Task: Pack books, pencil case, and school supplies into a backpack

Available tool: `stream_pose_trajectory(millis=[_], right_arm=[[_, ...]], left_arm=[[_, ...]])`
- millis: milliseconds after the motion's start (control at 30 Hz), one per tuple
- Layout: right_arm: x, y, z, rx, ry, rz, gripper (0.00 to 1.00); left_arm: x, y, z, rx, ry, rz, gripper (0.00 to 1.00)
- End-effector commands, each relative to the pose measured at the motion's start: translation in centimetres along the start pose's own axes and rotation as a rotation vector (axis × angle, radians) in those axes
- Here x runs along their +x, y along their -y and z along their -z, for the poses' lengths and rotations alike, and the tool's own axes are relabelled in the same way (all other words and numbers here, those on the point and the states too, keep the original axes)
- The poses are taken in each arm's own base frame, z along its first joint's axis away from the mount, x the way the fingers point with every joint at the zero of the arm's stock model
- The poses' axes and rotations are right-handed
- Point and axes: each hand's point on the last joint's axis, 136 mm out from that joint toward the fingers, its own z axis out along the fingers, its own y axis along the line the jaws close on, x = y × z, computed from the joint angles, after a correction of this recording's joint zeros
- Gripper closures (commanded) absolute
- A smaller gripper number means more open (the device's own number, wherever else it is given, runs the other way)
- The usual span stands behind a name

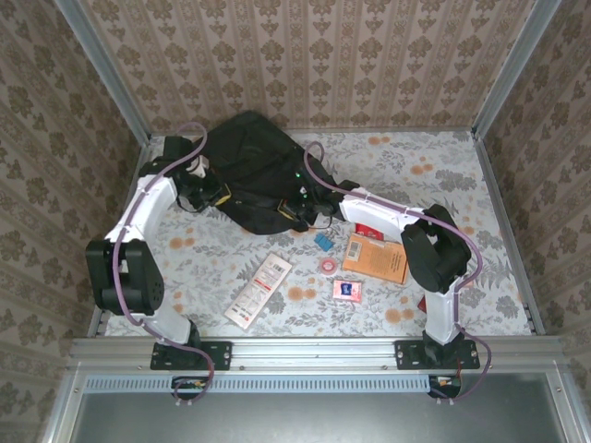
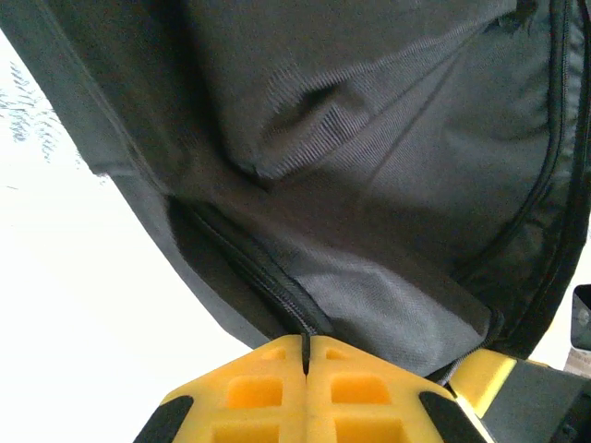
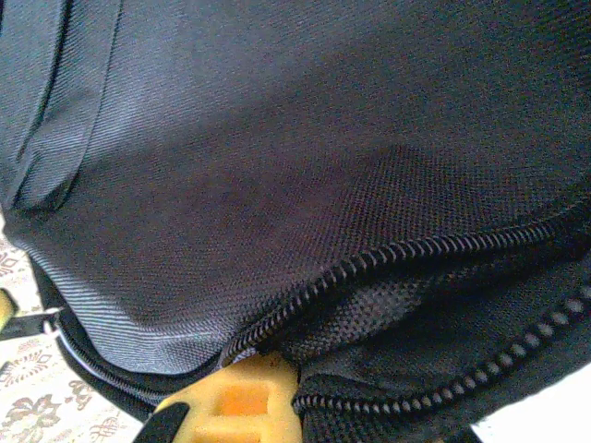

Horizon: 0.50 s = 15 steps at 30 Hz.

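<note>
The black backpack [image 1: 254, 157] lies at the back left of the table. My left gripper [image 1: 209, 195] is at its left edge, shut on a thin black zip pull [image 2: 304, 351] between the yellow fingers [image 2: 249, 392]. My right gripper [image 1: 304, 209] is at the lower right edge, shut on backpack fabric [image 3: 277, 138] beside a part-open zip [image 3: 416, 249]; one yellow finger [image 3: 242, 401] shows. The orange book [image 1: 377, 259] and red book [image 1: 369, 232] lie to the right. A blue block [image 1: 323, 242], pink tape ring [image 1: 328, 266] and pink-and-blue packet [image 1: 346, 291] lie nearby.
A long flat white-and-red printed item [image 1: 259, 289] lies at the front middle; I cannot tell whether it is the pencil case. The right arm's elbow [image 1: 432, 247] hangs over the right end of the books. Metal rails [image 1: 305, 349] and papered walls close the table in.
</note>
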Motion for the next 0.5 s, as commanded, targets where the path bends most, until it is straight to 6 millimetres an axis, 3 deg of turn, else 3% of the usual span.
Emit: stream_pose_trajectory(millis=[0, 167, 400, 467], right_arm=[[-0.3, 4.8, 1.2, 0.164, 0.003, -0.004, 1.00], [-0.3, 4.8, 1.5, 0.164, 0.006, 0.010, 1.00], [0.3, 2.4, 1.3, 0.109, -0.006, 0.048, 1.00], [0.5, 1.5, 1.4, 0.085, -0.014, 0.065, 0.98]], left_arm=[[-3.4, -1.6, 1.9, -0.075, 0.129, -0.013, 1.00], [-3.6, -2.8, 2.7, -0.143, 0.164, -0.025, 1.00], [-1.2, -1.1, 0.8, -0.079, 0.081, -0.048, 1.00], [-0.7, -1.0, 1.2, -0.071, 0.078, -0.049, 0.90]])
